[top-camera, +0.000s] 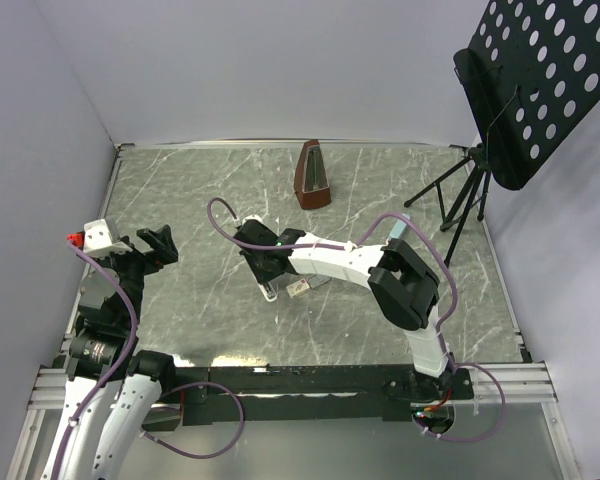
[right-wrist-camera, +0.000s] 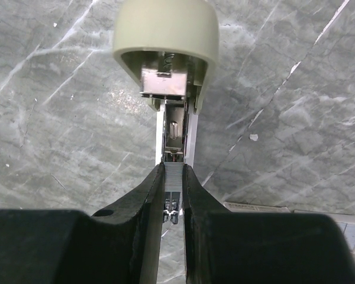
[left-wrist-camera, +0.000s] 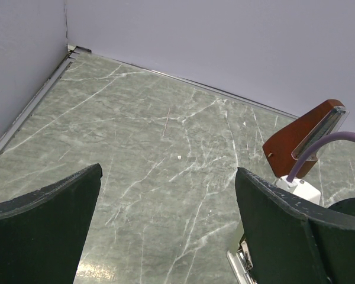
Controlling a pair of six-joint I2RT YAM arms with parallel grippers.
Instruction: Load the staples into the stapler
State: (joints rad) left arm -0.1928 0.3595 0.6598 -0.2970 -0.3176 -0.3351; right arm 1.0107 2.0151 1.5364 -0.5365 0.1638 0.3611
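Observation:
The stapler (right-wrist-camera: 165,41) lies open on the marble table, its cream cover swung up and its metal channel (right-wrist-camera: 175,133) bare. My right gripper (right-wrist-camera: 173,177) hangs right over the channel's near end, shut on a thin grey strip of staples (right-wrist-camera: 173,171). From above, the right gripper (top-camera: 265,262) covers most of the stapler (top-camera: 271,292). The small cream staples box (top-camera: 299,288) lies just right of it, and its edge (right-wrist-camera: 266,208) shows beside my right finger. My left gripper (top-camera: 150,250) is far off at the left, open and holding nothing (left-wrist-camera: 165,225). One metal end of the stapler (left-wrist-camera: 239,263) shows by its right finger.
A brown metronome (top-camera: 312,178) stands near the back wall (left-wrist-camera: 302,139). A black perforated music stand (top-camera: 525,90) rises at the right, and its tripod legs (top-camera: 460,195) rest on the table's back right corner. Grey walls close in the left and back sides.

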